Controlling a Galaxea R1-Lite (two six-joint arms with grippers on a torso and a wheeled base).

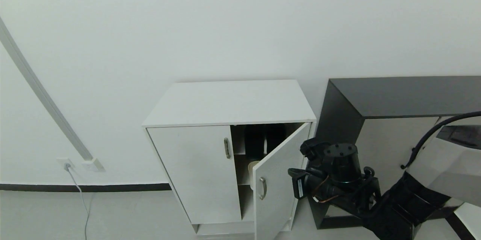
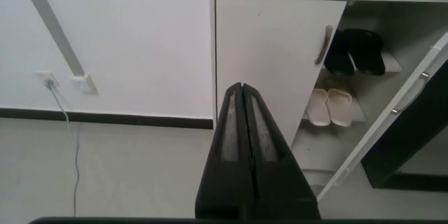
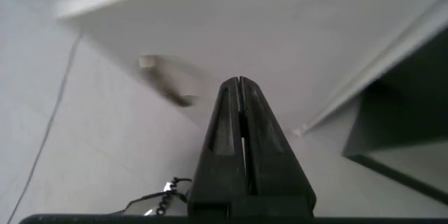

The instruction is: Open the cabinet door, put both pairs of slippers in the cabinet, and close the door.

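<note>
Step in hand: closing the door, by the look of it. Opening and loading judged done, with both pairs already inside the cabinet (image 1: 229,101).
Black slippers (image 2: 360,50): on the upper shelf inside the cabinet, side by side, behind the opening of the right door.
Pale slippers (image 2: 330,106): one shelf lower inside the cabinet, directly under the black pair.
Right door (image 1: 276,180): ajar, swung roughly halfway out from the cabinet front, with the handle (image 1: 262,188) on its outer face.
Left door (image 1: 191,172): flush against the cabinet front.
Right pincer (image 3: 240,82): clenched tight on nothing, close to the outer face of the right door, on the side turned away from the cabinet interior. Cannot tell whether touching the panel.
Left pincer (image 2: 242,87): likewise clenched and empty, held well out from the cabinet front, facing the left door.
Next move: calls for a steady push on the right door's outer face toward the cabinet front, near the handle or free edge, following the hinge arc until flush beside the left door.
Watch point: likely little in the way, since both pairs seem to sit back from the cabinet front. A glancing push risks sliding off the smooth panel.
</note>
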